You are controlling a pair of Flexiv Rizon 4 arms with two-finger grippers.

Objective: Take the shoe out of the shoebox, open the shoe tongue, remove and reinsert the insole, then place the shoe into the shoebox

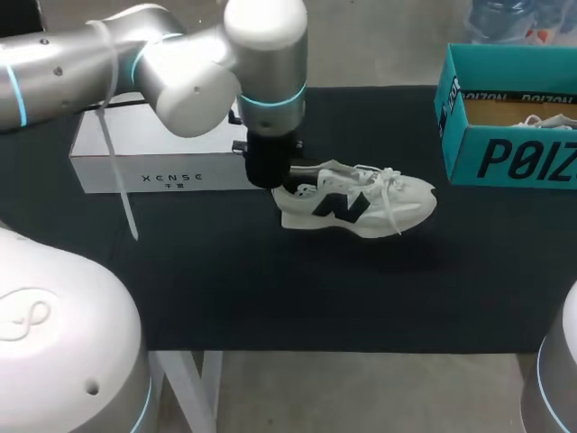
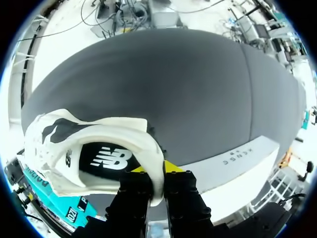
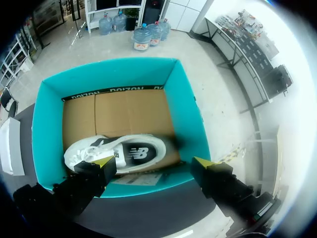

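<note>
Jaws of left gripper were clamped on heel rim of white shoe, shoe was out over black mat between white box and teal shoebox, right gripper hung over that shoebox, jaws wide apart, second shoe lay inside.

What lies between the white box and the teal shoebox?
The head view shows a white shoe there, its heel gripped by the left hand.

Black lettering marks the shoebox, small print the white box, a logo the shoe.
</note>
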